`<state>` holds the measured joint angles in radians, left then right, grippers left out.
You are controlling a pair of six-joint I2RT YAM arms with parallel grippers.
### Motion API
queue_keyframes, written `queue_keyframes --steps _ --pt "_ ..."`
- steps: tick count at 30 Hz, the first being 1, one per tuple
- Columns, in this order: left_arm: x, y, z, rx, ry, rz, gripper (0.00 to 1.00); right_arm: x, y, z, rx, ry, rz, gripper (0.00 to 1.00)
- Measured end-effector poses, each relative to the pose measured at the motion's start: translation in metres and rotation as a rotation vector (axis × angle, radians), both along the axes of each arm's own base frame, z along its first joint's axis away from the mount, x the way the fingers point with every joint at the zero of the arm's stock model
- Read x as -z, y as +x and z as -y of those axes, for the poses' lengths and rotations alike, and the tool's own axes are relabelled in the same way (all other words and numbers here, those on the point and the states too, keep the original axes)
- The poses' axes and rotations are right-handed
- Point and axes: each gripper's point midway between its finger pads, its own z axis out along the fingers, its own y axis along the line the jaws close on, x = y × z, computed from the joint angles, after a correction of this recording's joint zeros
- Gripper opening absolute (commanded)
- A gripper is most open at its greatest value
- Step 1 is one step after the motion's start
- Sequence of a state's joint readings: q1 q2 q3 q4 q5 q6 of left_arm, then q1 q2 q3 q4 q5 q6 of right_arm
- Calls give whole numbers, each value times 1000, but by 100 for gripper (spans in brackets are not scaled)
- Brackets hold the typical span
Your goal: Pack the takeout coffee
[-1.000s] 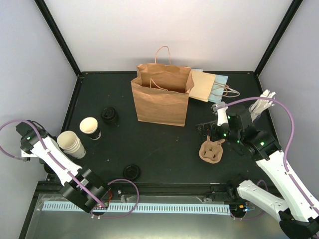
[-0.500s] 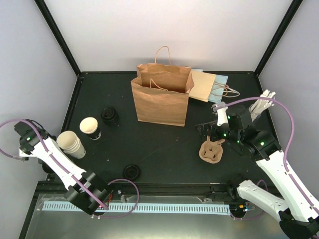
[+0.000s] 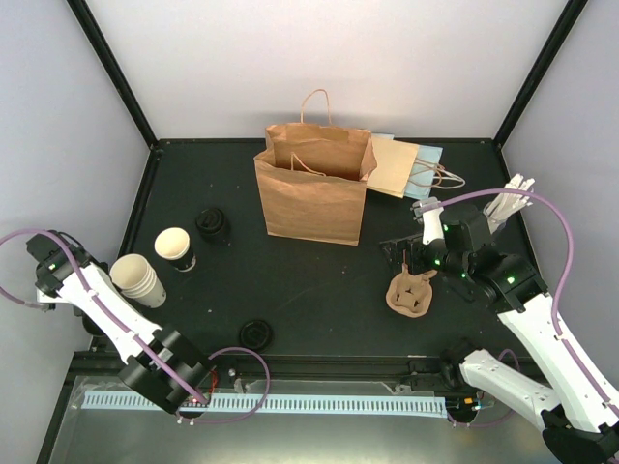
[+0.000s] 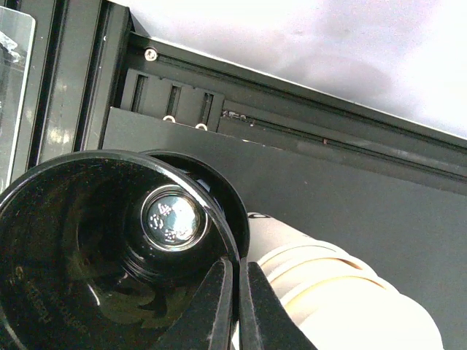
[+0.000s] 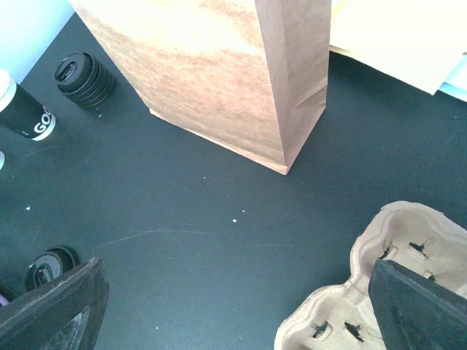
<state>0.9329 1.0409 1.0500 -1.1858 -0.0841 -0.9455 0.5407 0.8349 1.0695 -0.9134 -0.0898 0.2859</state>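
- Left wrist view: left gripper (image 4: pixel 236 271) has its fingers pinched on the rim of a black cup, just beside a stack of cream cups (image 4: pixel 343 292).
- Right gripper (image 5: pixel 235 266) is spread wide, empty, beside the pulp carrier (image 5: pixel 408 240).
- Sleeved coffee cup (image 3: pixel 174 248) stands upright on the worktop (image 3: pixel 319 290), near that stack.

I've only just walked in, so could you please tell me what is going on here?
Two robot arms are packing takeout coffee, and the left one is holding a black cup by its rim. The right pincer hovers open by the carrier. The left pincer, shut, sits next to the cup stack at the table's left edge. One sleeved cup stands alone nearby, and the bag stands open at the back.
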Motion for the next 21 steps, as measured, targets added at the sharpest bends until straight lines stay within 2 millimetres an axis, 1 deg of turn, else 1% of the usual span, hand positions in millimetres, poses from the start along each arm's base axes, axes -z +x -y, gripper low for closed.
queue_keyframes --steps 4,9,16,18,21 --pt "-6 1 0 3 3 11 1 0 0 0 0 0 0 100" --pt "-23 2 1 9 38 38 2 0 0 0 0 0 -1 100" --pt "-35 -2 11 22 43 61 1 0 0 0 1 -1 -1 100" --pt "-44 -2 13 28 56 70 1 0 0 0 0 -1 -1 100" --pt "-67 -2 13 36 109 104 2 -1 0 0 0 -1 -1 100"
